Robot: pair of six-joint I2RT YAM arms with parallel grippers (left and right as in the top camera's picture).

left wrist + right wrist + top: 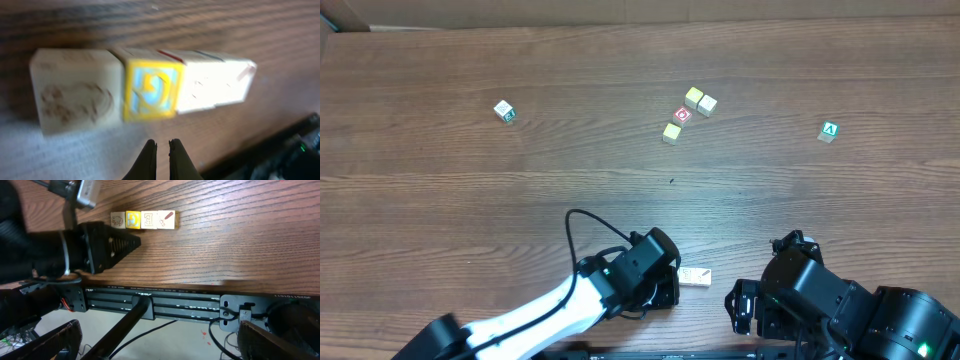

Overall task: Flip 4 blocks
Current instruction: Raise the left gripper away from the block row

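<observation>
So the four blocks [144,219] sit side by side in one tight row, touching each other, near the front edge of the wooden surface [520,190]. The second one in, seen from the left wrist cam, shows a yellow face [152,90] with a blue panel. The cream block [75,90] next to it has a brownish print, and the rest are too blurry to read.

The left end effector [162,149] is clamped shut with nothing in it. Its tips point straight at the yellow-faced block, just short of it and not touching as far as I can tell. From overhead the row pokes out just beside it.

The right end effector [744,305] has its fingers spread wide and is empty. It sits near the front edge, off to the side of the row and clear of it.
</observation>
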